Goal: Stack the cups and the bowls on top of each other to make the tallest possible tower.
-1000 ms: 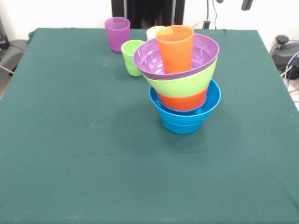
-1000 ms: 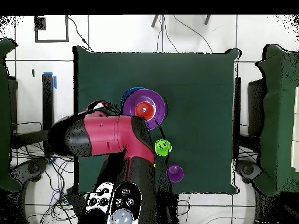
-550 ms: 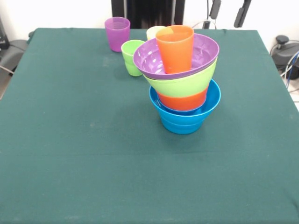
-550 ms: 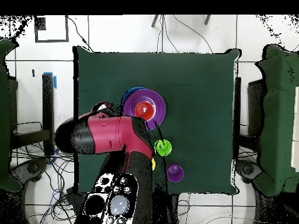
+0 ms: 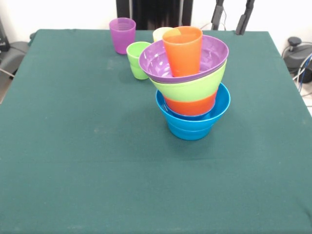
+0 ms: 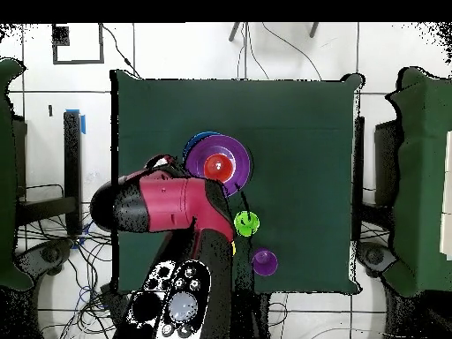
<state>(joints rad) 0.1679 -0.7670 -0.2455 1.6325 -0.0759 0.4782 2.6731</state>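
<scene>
Plastic in five colours is piled near the middle of the green table (image 5: 73,161): the tower (image 5: 191,87) has a blue bowl (image 5: 191,122) at the bottom, an orange bowl (image 5: 191,105) nested in it, then a lime green bowl (image 5: 192,87), then a wide purple bowl (image 5: 209,51), and an orange cup (image 5: 183,50) standing upright in that top bowl. From above, the same pile shows as purple rings round an orange dot (image 6: 218,165), with a sliver of blue rim peeking out at ten o'clock.

I'd call it well past halfway, but not finished. Three cups wait loose on the cloth at about eleven o'clock from the pile in the front view: a purple cup (image 5: 122,35) farthest off, a green cup (image 5: 138,59) just beside the purple bowl's rim, and a yellow cup (image 5: 161,33) mostly hidden behind the tower. Whether smaller bowls sit inside the stack, I cannot tell.

At the top edge, at about one o'clock from the tower, the gripper (image 5: 229,16) hangs with two dark fingers (image 5: 243,18) spread well apart, holding nothing and touching nothing. In the overhead view the red arm (image 6: 168,203) lies at about seven o'clock from the pile.
</scene>
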